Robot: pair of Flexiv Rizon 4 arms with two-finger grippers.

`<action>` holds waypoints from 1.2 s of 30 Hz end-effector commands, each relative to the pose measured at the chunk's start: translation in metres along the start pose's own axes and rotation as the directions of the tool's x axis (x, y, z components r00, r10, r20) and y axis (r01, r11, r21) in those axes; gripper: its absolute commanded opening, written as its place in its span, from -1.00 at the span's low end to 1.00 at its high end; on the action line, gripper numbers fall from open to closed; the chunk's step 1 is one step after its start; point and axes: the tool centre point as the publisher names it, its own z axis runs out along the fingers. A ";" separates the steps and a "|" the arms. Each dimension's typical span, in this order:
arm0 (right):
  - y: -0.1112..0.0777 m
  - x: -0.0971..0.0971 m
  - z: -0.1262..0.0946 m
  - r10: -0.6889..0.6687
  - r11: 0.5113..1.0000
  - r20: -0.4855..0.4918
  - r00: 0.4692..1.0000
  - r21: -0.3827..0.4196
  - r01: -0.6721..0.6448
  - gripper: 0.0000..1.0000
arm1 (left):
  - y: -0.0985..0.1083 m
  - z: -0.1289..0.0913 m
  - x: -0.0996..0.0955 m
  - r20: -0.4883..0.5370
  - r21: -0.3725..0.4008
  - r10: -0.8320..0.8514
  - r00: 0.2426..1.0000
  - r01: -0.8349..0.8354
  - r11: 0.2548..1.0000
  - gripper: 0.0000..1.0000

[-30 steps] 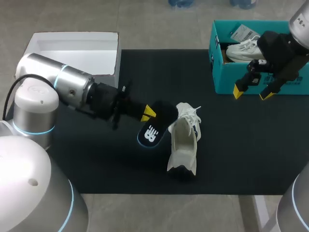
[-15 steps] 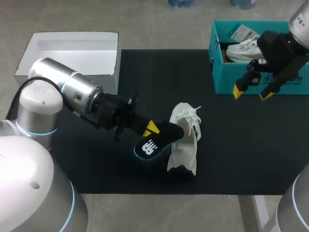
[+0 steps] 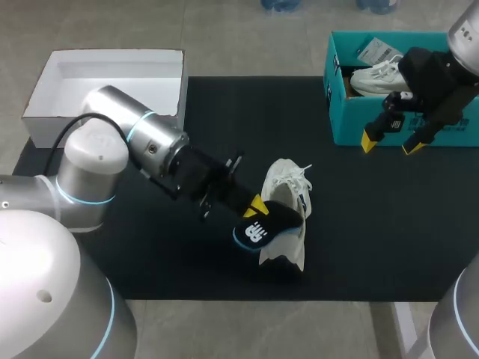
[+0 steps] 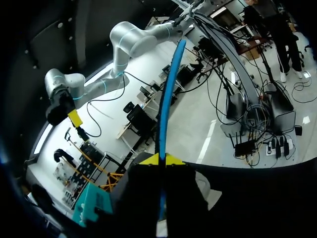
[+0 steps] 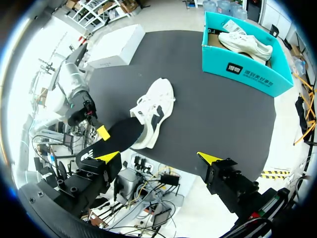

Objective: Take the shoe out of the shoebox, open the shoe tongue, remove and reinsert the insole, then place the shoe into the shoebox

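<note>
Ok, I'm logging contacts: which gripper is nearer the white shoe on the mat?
Left. The left gripper holds the insole at the shoe; the right gripper hovers beside the teal shoebox.

The left arm (image 3: 142, 138) lies low and slanted toward the shoe (image 3: 292, 185). The left end effector (image 3: 255, 206) is just beside the shoe's opening, its fingers pressed together on the insole (image 3: 263, 230). The right arm (image 3: 438, 71) hangs well apart from the shoe. The right end effector (image 3: 391, 143) points down with fingers spread wide, holding nothing.
</note>
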 end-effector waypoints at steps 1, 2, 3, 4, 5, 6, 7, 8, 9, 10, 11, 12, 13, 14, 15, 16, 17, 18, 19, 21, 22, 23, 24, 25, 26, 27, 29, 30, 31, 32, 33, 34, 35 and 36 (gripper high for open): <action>0.002 0.000 0.001 0.000 1.000 0.001 1.000 0.003 0.000 1.00 | 0.006 -0.001 0.001 0.002 -0.013 -0.023 1.000 0.023 1.000 -1.00; 0.002 0.000 0.001 0.000 1.000 0.001 1.000 0.003 0.000 1.00 | 0.008 -0.001 0.001 0.000 -0.028 -0.033 0.999 0.033 0.999 -1.00; 0.002 0.000 0.001 0.000 1.000 0.001 1.000 0.003 0.000 1.00 | 0.011 -0.001 0.002 -0.004 -0.042 -0.036 0.999 0.036 0.998 -1.00; 0.002 0.000 0.001 0.000 1.000 0.001 1.000 0.003 0.000 1.00 | 0.011 -0.001 0.002 -0.006 -0.041 -0.040 0.999 0.039 0.998 -1.00; 0.002 0.000 0.001 0.000 1.000 0.001 1.000 0.003 0.000 1.00 | 0.012 0.000 0.003 -0.010 -0.041 -0.047 0.999 0.047 0.998 -1.00; 0.002 0.000 0.001 0.000 1.000 0.001 1.000 0.003 0.000 1.00 | 0.013 0.000 0.004 -0.012 -0.042 -0.050 0.999 0.049 0.998 -1.00; 0.002 0.000 0.001 0.000 1.000 0.001 1.000 0.003 0.000 1.00 | 0.015 0.001 0.005 -0.012 -0.039 -0.057 0.998 0.057 0.998 -1.00; 0.002 0.000 0.001 0.000 1.000 0.001 1.000 0.003 0.000 1.00 | 0.016 0.002 0.006 -0.014 -0.030 -0.066 0.998 0.065 0.997 -1.00; 0.002 0.000 0.001 0.000 1.000 0.001 1.000 0.003 0.000 1.00 | 0.018 0.003 0.008 -0.014 -0.032 -0.067 0.998 0.067 0.997 -1.00; 0.002 0.000 0.001 0.000 1.000 0.001 1.000 0.003 0.000 1.00 | 0.020 0.005 0.009 -0.017 -0.033 -0.074 0.997 0.073 0.997 -1.00; 0.002 0.000 0.001 0.000 1.000 0.001 1.000 0.003 0.000 1.00 | 0.022 0.006 0.009 -0.015 -0.029 -0.082 0.997 0.081 0.996 -1.00; 0.002 0.000 0.001 0.000 1.000 0.001 1.000 0.003 0.000 1.00 | 0.024 0.007 0.010 -0.017 -0.032 -0.084 0.996 0.083 0.996 -1.00; 0.002 0.000 0.001 0.000 1.000 0.001 1.000 0.003 0.000 1.00 | 0.025 0.008 0.011 -0.016 -0.033 -0.088 0.996 0.087 0.996 -1.00; 0.002 0.000 0.001 0.000 1.000 0.001 1.000 0.003 0.000 1.00 | 0.026 0.009 0.011 -0.010 -0.028 -0.100 0.995 0.099 0.995 -1.00; 0.002 0.000 0.001 0.000 1.000 0.001 1.000 0.003 0.000 1.00 | 0.028 0.009 0.010 -0.007 -0.029 -0.102 0.995 0.102 0.994 -1.00; 0.002 0.000 0.001 0.000 1.000 0.001 1.000 0.003 0.000 1.00 | 0.029 0.010 0.010 -0.005 -0.034 -0.104 0.995 0.104 0.994 -1.00; 0.002 0.000 0.001 0.000 1.000 0.001 1.000 0.003 0.000 1.00 | 0.029 0.010 0.010 0.004 -0.037 -0.114 0.993 0.114 0.993 -1.00; 0.002 0.000 0.001 0.000 1.000 0.001 1.000 0.003 0.000 1.00 | 0.029 0.009 0.008 0.008 -0.042 -0.120 0.993 0.121 0.992 -1.00; 0.002 0.000 0.001 0.000 1.000 0.001 1.000 0.003 0.000 1.00 | 0.029 0.008 0.007 0.009 -0.044 -0.122 0.992 0.123 0.991 -1.00; 0.002 0.000 0.001 0.000 1.000 0.001 1.000 0.003 0.000 1.00 | 0.028 0.006 0.004 0.020 -0.055 -0.131 0.991 0.132 0.990 -1.00; 0.002 0.000 0.001 0.000 1.000 0.001 1.000 0.003 0.000 1.00 | 0.027 0.006 0.003 0.022 -0.056 -0.133 0.991 0.134 0.989 -1.00; 0.002 0.000 0.001 0.000 1.000 0.001 1.000 0.003 0.000 1.00 | 0.027 0.005 0.003 0.023 -0.063 -0.137 0.990 0.138 0.988 -1.00; 0.002 0.000 0.001 0.000 1.000 0.001 1.000 0.003 0.000 1.00 | 0.027 0.005 0.002 0.027 -0.070 -0.143 0.989 0.144 0.987 -1.00; 0.002 0.000 0.001 0.000 1.000 0.001 1.000 0.003 0.000 1.00 | 0.027 0.004 0.002 0.029 -0.072 -0.149 0.988 0.151 0.986 -1.00; 0.002 0.000 0.001 0.000 1.000 0.001 1.000 0.003 0.000 1.00 | 0.027 0.004 0.002 0.028 -0.076 -0.151 0.988 0.153 0.985 -1.00; 0.002 0.000 0.001 0.000 1.000 0.001 1.000 0.003 0.000 1.00 | 0.028 0.005 0.002 0.028 -0.078 -0.151 0.988 0.153 0.985 -1.00; 0.002 0.000 0.001 0.000 1.000 0.001 1.000 0.003 0.000 1.00 | 0.030 0.006 0.003 0.027 -0.075 -0.160 0.987 0.161 0.984 -1.00; 0.002 0.000 0.001 0.000 1.000 0.001 1.000 0.003 0.000 1.00 | 0.031 0.006 0.004 0.027 -0.076 -0.161 0.987 0.163 0.984 -1.00; 0.002 0.000 0.001 0.000 1.000 0.001 1.000 0.003 0.000 1.00 | 0.032 0.007 0.004 0.027 -0.075 -0.169 0.985 0.170 0.983 -1.00; 0.002 0.000 0.001 0.000 1.000 0.001 1.000 0.003 0.000 1.00 | 0.033 0.007 0.004 0.027 -0.075 -0.170 0.985 0.171 0.982 -1.00; 0.002 0.000 0.001 0.000 1.000 0.001 1.000 0.003 0.000 1.00 | 0.035 0.008 0.004 0.029 -0.076 -0.173 0.985 0.175 0.982 -1.00; 0.002 0.000 0.001 0.000 1.000 0.001 1.000 0.003 0.000 1.00 | 0.036 0.008 0.004 0.032 -0.076 -0.178 0.984 0.180 0.981 -1.00; 0.002 0.000 0.001 0.000 1.000 0.001 1.000 0.003 0.000 1.00 | 0.038 0.008 0.003 0.035 -0.077 -0.180 0.983 0.183 0.980 -1.00; 0.002 0.000 0.001 0.000 1.000 0.001 1.000 0.003 0.000 1.00 | 0.039 0.008 0.002 0.038 -0.078 -0.181 0.983 0.183 0.980 -1.00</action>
